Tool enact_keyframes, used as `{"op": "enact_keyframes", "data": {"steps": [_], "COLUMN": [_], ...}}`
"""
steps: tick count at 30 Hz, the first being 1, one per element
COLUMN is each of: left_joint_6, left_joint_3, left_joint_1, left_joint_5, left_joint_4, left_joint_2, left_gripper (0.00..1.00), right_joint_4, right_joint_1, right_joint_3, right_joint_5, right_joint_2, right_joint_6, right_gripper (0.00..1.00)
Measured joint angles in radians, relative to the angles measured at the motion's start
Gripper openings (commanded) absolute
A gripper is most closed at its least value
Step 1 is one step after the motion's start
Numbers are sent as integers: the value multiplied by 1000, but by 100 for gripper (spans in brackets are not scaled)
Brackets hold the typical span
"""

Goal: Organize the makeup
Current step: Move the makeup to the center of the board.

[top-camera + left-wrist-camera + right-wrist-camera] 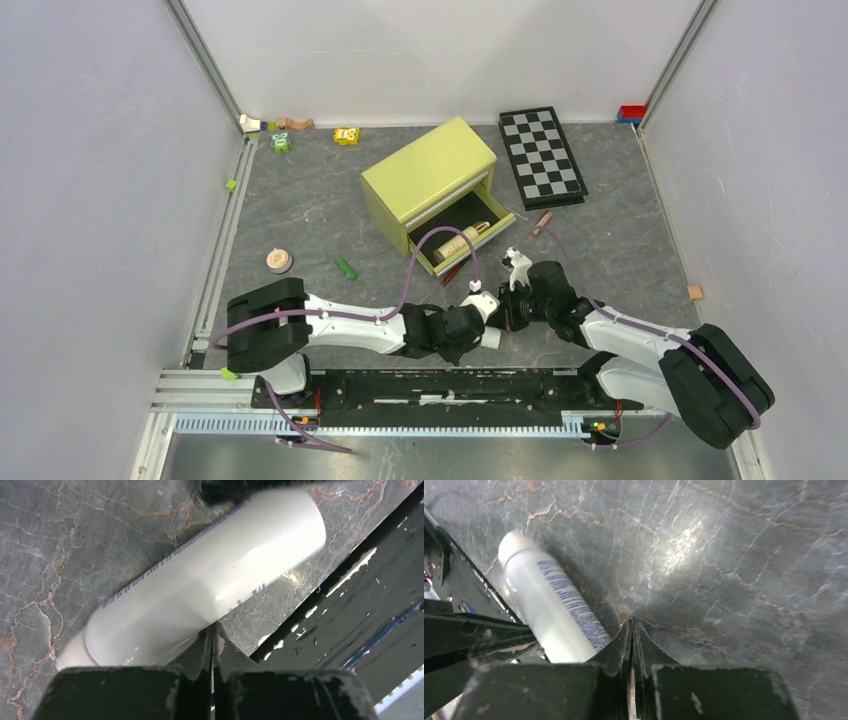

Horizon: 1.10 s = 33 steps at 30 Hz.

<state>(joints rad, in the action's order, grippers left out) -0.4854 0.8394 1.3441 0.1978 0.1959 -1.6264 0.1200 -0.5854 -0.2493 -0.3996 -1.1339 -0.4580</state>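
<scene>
A white tube (494, 336) lies on the table near the front rail, between my two grippers. In the left wrist view the tube (210, 580) lies slantwise just past my left gripper (212, 630), whose jaws are shut and empty. In the right wrist view the tube (551, 605) lies left of my right gripper (632, 625), also shut and empty. From above, the left gripper (480, 322) and the right gripper (508, 308) nearly meet over the tube. A beige gold-capped bottle (462, 240) lies in the open drawer and a red stick (455, 268) on the table just in front of it. A round peach compact (279, 261) sits far left.
A yellow-green drawer box (428, 170) stands mid-table with its drawer open toward me. A checkerboard (542, 155) lies behind right. A green stick (345, 268), a tan stick (541, 224), a tan cube (694, 292) and toy blocks (346, 135) lie around. The front rail (370, 610) is close.
</scene>
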Motion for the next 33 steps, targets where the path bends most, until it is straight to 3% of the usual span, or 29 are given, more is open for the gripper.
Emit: {"op": "enact_keyframes", "data": {"steps": [18, 33], "left_joint_6": [16, -1], "left_joint_3": [105, 23], "left_joint_1": [2, -33], "left_joint_5": [35, 86], "left_joint_4": [81, -11], "left_joint_2": [-76, -30], "left_gripper": [2, 2], "right_joint_4": [92, -77], "right_joint_1": [-115, -148], "right_joint_3": [113, 70], "right_joint_5": [53, 188], "right_joint_2": [113, 179], "right_joint_6": [-150, -185], "right_gripper": [5, 8]}}
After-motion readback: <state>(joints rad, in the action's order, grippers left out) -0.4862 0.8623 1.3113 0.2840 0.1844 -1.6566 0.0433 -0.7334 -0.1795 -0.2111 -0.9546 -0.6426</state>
